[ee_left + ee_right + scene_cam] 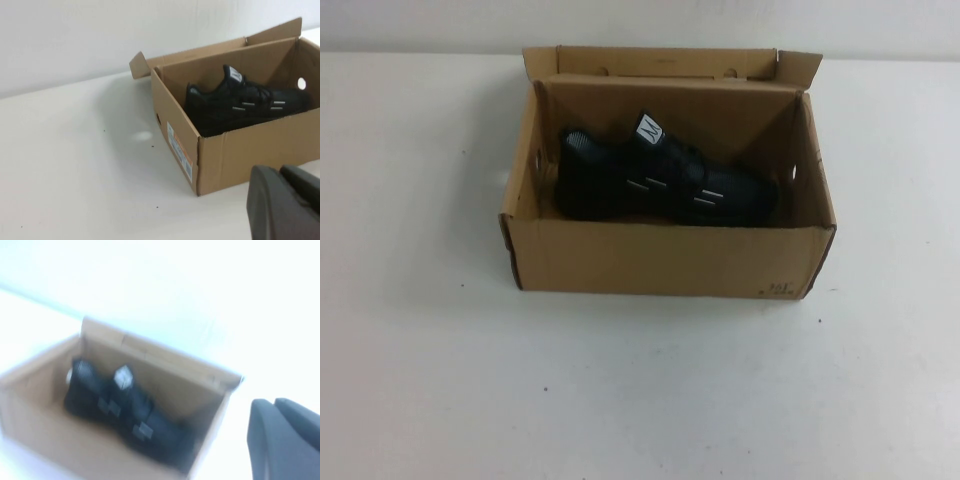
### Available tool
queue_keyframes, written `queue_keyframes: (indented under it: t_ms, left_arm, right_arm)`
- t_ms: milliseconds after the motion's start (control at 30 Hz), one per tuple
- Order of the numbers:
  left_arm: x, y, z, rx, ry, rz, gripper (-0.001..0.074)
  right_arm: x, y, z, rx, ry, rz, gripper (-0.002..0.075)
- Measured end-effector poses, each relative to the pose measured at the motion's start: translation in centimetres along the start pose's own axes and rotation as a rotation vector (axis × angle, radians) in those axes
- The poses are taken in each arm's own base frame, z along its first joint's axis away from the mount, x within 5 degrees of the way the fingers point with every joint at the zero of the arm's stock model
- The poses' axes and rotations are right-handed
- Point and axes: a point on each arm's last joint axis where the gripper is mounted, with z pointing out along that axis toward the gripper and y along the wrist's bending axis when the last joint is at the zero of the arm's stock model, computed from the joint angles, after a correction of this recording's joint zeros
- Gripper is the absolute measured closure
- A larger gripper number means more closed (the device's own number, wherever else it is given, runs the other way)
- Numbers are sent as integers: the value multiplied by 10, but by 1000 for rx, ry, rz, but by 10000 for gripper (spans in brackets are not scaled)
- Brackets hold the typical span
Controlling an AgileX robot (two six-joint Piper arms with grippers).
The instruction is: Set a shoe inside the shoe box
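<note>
One white table (420, 380), bare but for the shoe box (665, 258), flaps open for loading. Inside, on its sole along the floor: the shoe (660, 180), seemingly delivered. Left gripper (287, 202) and right gripper (285, 437) clear of the box; finger state impossible to tell.

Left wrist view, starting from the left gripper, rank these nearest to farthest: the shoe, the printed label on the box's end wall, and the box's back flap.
1. Printed label, on the shoe box end wall nearest the left gripper.
2. Shoe, inside the box.
3. Back flap, along the far rim.

The right gripper sits apart, outside the box.
</note>
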Motion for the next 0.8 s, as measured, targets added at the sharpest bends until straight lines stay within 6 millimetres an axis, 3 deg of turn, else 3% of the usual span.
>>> queue_keyframes:
  t_ms: [167, 333, 567, 800]
  left_arm:
    - [4, 0, 4, -2, -1, -1, 734]
    - [6, 0, 5, -3, -1, -2, 734]
    - [7, 0, 5, -3, 1, -2, 734]
    - [7, 0, 5, -3, 1, -2, 734]
  right_arm:
    - [66, 8, -14, -12, 43, 44, 741]
    - [104, 12, -20, -3, -13, 107, 741]
    - [131, 13, -17, 15, -22, 129, 741]
    - [136, 14, -17, 9, 8, 132, 741]
